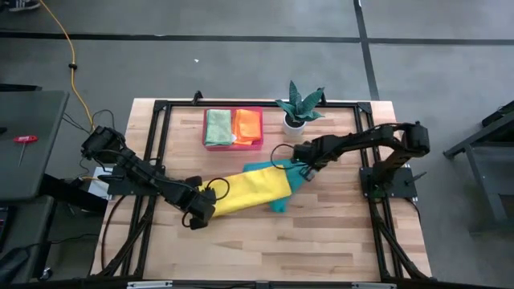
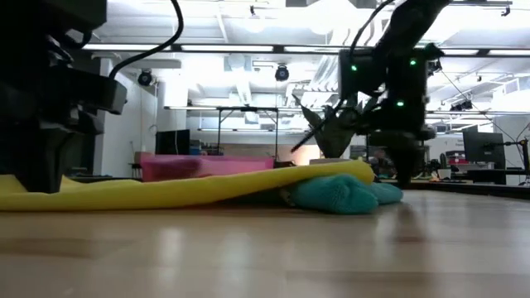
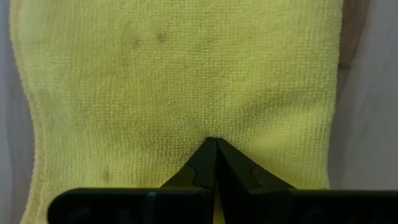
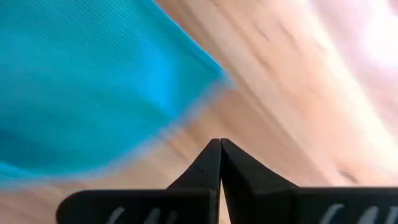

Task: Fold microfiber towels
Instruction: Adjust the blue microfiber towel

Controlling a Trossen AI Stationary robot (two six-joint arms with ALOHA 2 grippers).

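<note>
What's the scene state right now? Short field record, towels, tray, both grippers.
yellow towel: spread on table, lying over the teal towel
teal towel: partly under the yellow one, edges showing
pink tray: holds folded green towel and orange towel
left gripper: shut on yellow towel's edge
right gripper: shut, by the teal towel's corner, holding nothing visible
potted plant: beside tray

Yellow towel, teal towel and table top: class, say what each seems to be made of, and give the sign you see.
Yellow towel: soft microfiber-like cloth, matte; fine looped texture shows in the left wrist view.
Teal towel: similar fuzzy cloth, probably; it lies bunched, with a nubby surface.
Table top: wood, seemingly butcher-block with a light sheen; joined pale strips show.
</note>
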